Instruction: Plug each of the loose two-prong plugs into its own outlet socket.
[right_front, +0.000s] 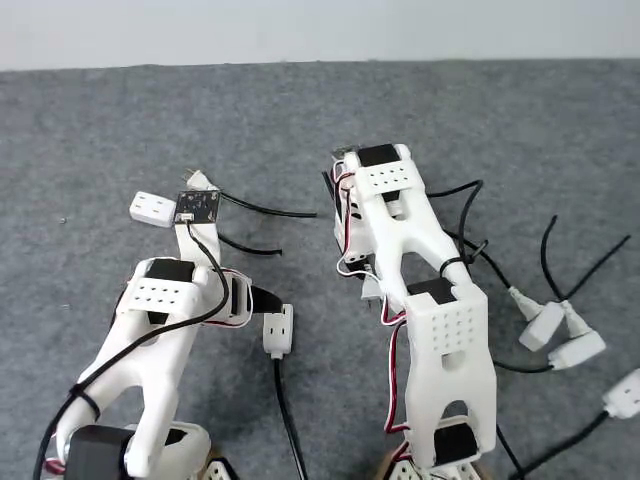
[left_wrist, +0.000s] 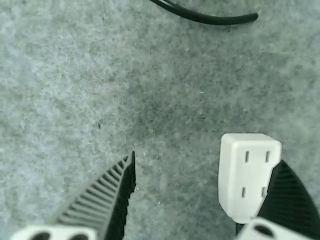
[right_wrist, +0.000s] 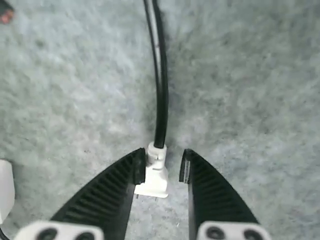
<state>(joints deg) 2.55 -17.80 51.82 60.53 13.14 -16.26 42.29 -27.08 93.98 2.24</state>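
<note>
Socket (left_wrist: 247, 175) partly behind left hand (left_wrist: 205, 161)

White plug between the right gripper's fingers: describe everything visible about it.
The small white plastic two-prong plug lies on the grey carpet between the closing right gripper's black ribbed fingers. It widens from a narrow collar to a flat face with two prongs pointing toward the bottom of the picture. A black cord runs from the collar away from the gripper. One finger seems to touch it; the other stands apart.
</note>
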